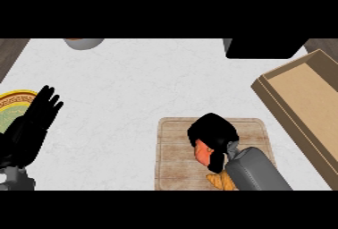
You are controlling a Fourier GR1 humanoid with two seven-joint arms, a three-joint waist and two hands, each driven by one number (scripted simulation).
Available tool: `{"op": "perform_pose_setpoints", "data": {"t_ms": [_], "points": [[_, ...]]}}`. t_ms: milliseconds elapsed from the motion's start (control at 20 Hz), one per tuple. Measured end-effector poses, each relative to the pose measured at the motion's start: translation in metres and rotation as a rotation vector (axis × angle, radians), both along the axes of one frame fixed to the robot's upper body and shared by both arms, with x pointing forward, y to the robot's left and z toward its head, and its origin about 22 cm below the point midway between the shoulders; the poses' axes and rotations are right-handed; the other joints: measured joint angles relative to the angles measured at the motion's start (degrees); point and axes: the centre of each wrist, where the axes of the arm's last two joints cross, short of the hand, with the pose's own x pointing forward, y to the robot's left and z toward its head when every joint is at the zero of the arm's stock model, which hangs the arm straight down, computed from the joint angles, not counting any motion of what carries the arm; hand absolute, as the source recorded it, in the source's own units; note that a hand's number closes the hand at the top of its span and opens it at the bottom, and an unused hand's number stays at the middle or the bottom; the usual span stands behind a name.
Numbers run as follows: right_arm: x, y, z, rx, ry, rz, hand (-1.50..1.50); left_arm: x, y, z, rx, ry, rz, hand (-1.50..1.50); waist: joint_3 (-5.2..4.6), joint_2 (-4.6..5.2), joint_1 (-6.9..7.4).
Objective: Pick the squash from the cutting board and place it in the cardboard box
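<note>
The squash (pixel 213 166) lies on the cutting board (pixel 175 152), near the worktop's (pixel 138 85) front edge. The right hand (pixel 213 130) is curled over its upper end, grasping it. The cardboard box (pixel 310 105) sits open at the worktop's right edge. The left hand (pixel 33 123) rests at the left edge, fingers straight, over a patterned plate (pixel 13 102).
</note>
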Motion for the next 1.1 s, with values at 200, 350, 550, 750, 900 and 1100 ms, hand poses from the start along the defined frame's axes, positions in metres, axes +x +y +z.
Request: {"op": "perform_pose_setpoints", "data": {"t_ms": [200,350,550,750,900,1100], "points": [[0.004,0.005,-0.001,0.014,-0.016,0.02,1.5,0.001,0.003,0.0,-0.001,0.0,-0.007,0.0,0.03,0.06,-0.05],[0.009,-0.007,-0.003,0.02,-0.022,-0.043,1.5,0.0,0.005,0.004,-0.004,0.0,-0.011,0.0,0.06,0.04,-0.07],[0.022,-0.043,-0.007,0.013,-0.025,-0.336,1.5,-0.001,0.007,0.004,0.005,-0.005,0.001,0.0,0.08,0.09,-0.54],[0.033,-0.068,-0.001,-0.003,-0.049,-0.571,1.5,-0.005,0.008,-0.003,0.004,-0.002,-0.002,0.0,0.09,0.16,-0.4],[0.034,-0.071,0.013,-0.01,-0.108,-0.662,1.5,0.0,0.012,-0.004,0.0,0.0,0.001,0.0,0.09,0.14,-0.46],[0.03,-0.064,0.032,0.017,-0.211,-0.715,1.5,0.0,0.003,-0.002,-0.003,0.003,-0.003,0.0,0.1,0.11,-0.36]]}}
